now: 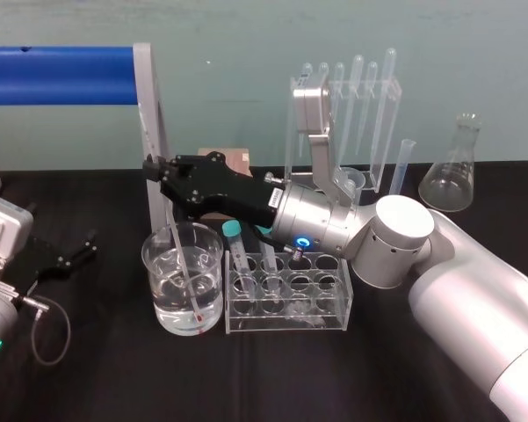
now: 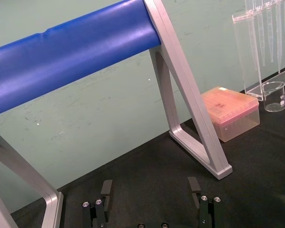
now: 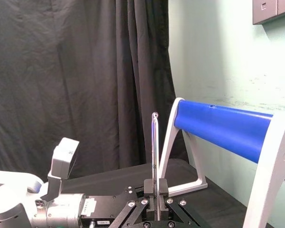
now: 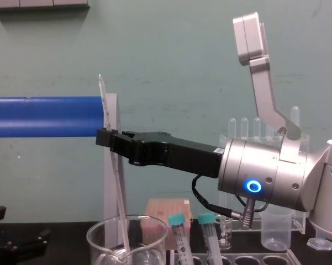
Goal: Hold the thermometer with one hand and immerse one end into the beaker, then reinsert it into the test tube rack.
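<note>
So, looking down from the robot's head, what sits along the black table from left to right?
First the left gripper, parked open → beaker → test tube rack → conical flask. The right gripper, holding the thermometer in the beaker, overlaps these, so it is left out.

Silver frame leg [image 1: 149, 114] just behind the beaker [image 1: 158, 272], test tube rack [image 1: 290, 318] just beside it, bare tabletop [image 1: 105, 369] in front.

Glossy clear glass beaker [image 1: 156, 286]; matt black right pincer [image 1: 152, 168]; cloth-covered table [image 1: 105, 374].
</note>
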Motion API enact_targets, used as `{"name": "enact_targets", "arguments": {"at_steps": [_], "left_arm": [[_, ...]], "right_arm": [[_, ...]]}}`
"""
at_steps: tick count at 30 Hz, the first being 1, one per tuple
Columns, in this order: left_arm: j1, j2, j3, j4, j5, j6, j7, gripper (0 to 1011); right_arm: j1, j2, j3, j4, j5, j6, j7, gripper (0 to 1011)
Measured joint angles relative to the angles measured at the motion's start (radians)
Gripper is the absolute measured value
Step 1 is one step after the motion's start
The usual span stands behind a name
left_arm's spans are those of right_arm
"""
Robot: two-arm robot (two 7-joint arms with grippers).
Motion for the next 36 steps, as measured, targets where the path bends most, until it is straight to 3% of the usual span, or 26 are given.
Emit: {"name": "enact_targets", "arguments": {"at_steps": [36], "left_arm": [[0.000,0.000,0.000,0.000,0.000,0.000,0.000,1008]], "right_arm": [[-0.014,0.009,-0.001,-0.028,-0.001,0.002,-0.010,56]]}}
